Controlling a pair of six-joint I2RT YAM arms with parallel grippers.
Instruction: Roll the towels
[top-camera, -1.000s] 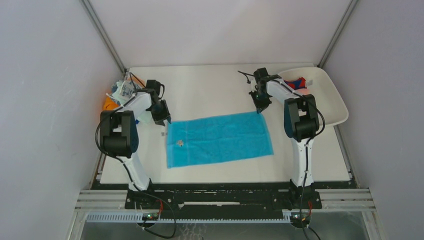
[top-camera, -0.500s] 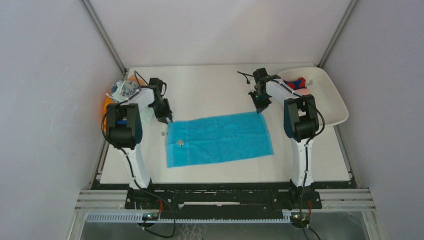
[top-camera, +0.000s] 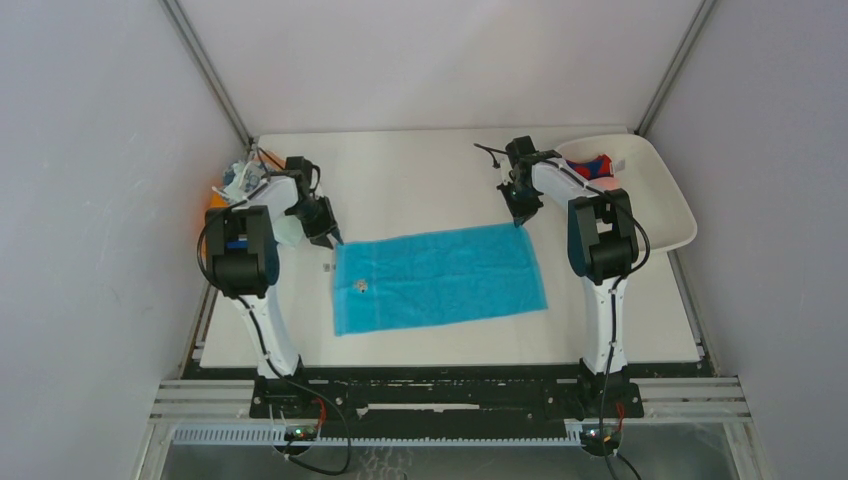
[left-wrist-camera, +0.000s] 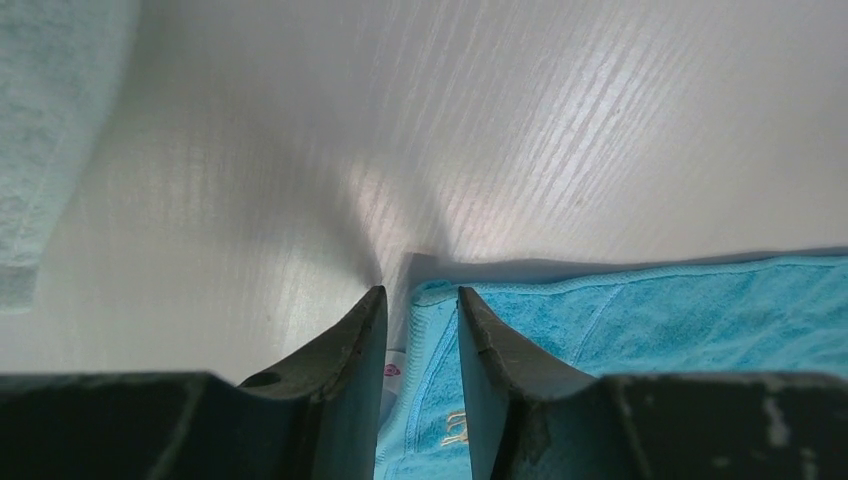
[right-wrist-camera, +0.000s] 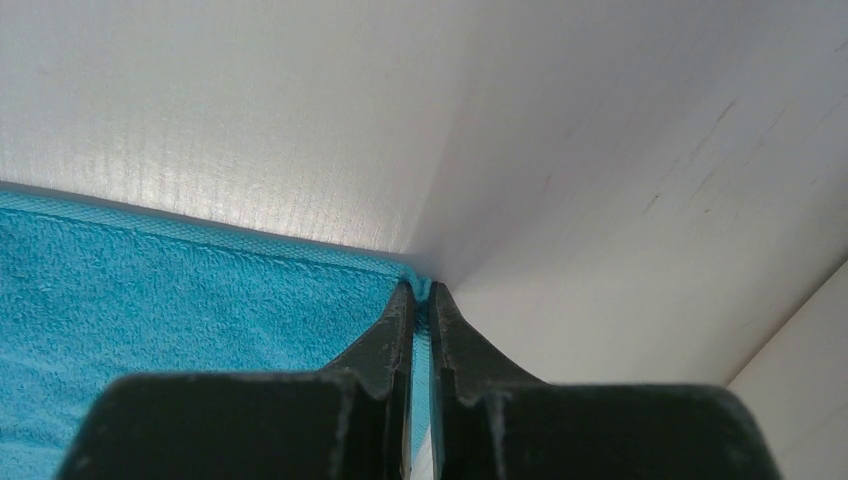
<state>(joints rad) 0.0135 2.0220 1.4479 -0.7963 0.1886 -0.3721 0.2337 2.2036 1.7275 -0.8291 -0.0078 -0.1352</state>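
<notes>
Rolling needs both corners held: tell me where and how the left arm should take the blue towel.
Take the blue towel at its far left corner, on the hem, from above. It lies flat, so only that thin edge offers a pinch; the left gripper straddles it, open, and the right gripper is shut on the far right corner.

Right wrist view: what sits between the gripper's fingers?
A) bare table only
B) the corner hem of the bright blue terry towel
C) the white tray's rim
B: the right gripper, its fingers nearly closed, pinches the corner hem of the bright blue terry towel.
</notes>
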